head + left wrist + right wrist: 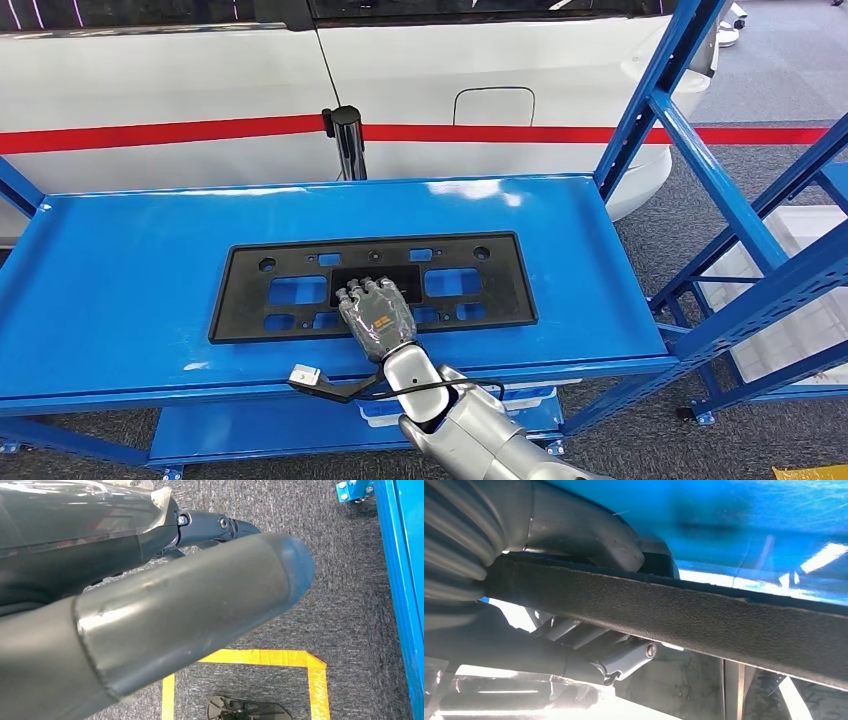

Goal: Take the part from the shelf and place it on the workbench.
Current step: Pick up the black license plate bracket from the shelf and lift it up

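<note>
Beyond my hand, past the far edge of everything I touch, stands a white vehicle (200,90) with a red barrier belt in front of it. Under my right hand spreads the blue shelf (120,290), glossy, with a raised lip at its near edge. To the right of my hand rises the blue shelf frame (700,150), its slanted beams well apart from my fingers. Grey carpet (680,240) lies below it.

The part (470,285), a flat black plate with rectangular cutouts and round holes, lies flat on the shelf, stretching out to both sides of my hand. My right hand (376,318) sits over the part's near middle edge, fingers laid on its top face. From my right wrist I see the part's textured edge (684,612) running between my thumb (589,537) on one face and my darker fingers on the other, so I am gripping it.

My left hand (165,615) hangs over carpet and yellow floor tape (260,658); I cannot tell how its fingers lie.
</note>
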Controlling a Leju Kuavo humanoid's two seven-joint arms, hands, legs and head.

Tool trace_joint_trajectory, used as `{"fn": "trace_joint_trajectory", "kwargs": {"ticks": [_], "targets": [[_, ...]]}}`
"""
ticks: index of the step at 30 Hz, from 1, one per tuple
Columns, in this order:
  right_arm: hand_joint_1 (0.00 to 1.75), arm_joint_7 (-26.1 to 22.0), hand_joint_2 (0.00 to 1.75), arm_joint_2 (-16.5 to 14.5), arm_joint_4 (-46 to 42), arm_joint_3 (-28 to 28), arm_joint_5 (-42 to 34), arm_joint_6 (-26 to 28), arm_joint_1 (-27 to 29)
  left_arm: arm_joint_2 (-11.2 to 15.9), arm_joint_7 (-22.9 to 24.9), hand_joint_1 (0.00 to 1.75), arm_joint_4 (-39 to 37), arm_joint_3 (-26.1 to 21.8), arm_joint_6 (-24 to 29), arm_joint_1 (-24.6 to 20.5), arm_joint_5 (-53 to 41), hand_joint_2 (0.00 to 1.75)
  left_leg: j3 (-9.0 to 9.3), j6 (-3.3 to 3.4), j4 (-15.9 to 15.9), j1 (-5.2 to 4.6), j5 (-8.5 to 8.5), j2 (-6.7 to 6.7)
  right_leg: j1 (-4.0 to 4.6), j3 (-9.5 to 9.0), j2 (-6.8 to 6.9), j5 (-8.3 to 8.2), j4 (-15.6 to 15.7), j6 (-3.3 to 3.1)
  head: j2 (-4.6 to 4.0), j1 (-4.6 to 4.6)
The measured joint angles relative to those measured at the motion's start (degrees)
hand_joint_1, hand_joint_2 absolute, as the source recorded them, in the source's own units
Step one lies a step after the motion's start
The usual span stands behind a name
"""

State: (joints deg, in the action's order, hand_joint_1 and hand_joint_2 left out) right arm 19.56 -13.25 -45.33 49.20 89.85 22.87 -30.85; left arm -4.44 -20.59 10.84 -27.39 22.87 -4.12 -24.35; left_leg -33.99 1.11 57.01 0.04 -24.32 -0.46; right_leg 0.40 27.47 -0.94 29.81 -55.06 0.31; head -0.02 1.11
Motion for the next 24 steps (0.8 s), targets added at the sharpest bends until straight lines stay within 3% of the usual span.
{"fn": "trace_joint_trajectory", "kwargs": {"ticks": [7, 18, 24], "targets": [[1.75, 2.35, 1.75, 0.45, -0.46, 1.71, 0.00, 0.92, -0.14, -0.02, -0.02, 0.00, 0.00, -0.27, 0.36, 0.03, 0.10, 0.00, 0.00, 0.00, 0.00, 0.00, 0.00, 0.00, 0.00, 0.00, 0.01, 0.00, 0.00, 0.00, 0.00, 0.00], [1.75, 3.62, 1.75, 3.62, -6.58, 2.17, 0.00, 14.88, -2.10, -0.08, 0.30, 0.00, -0.02, -0.28, 0.68, 0.01, -1.32, 0.00, -0.06, 0.00, 0.02, -0.01, 0.00, 0.01, -0.01, 0.05, 0.01, -0.01, 0.00, 0.02, 0.00, -0.01], [1.75, 3.44, 1.75, 7.11, -15.79, 0.98, -0.01, 16.40, -4.34, -0.20, 0.52, 0.00, -0.02, -0.28, 0.69, -0.07, -2.28, 0.00, -0.10, 0.01, 0.02, -0.01, 0.00, 0.01, -0.01, 0.06, 0.03, -0.02, 0.00, 0.02, 0.00, -0.01]]}}
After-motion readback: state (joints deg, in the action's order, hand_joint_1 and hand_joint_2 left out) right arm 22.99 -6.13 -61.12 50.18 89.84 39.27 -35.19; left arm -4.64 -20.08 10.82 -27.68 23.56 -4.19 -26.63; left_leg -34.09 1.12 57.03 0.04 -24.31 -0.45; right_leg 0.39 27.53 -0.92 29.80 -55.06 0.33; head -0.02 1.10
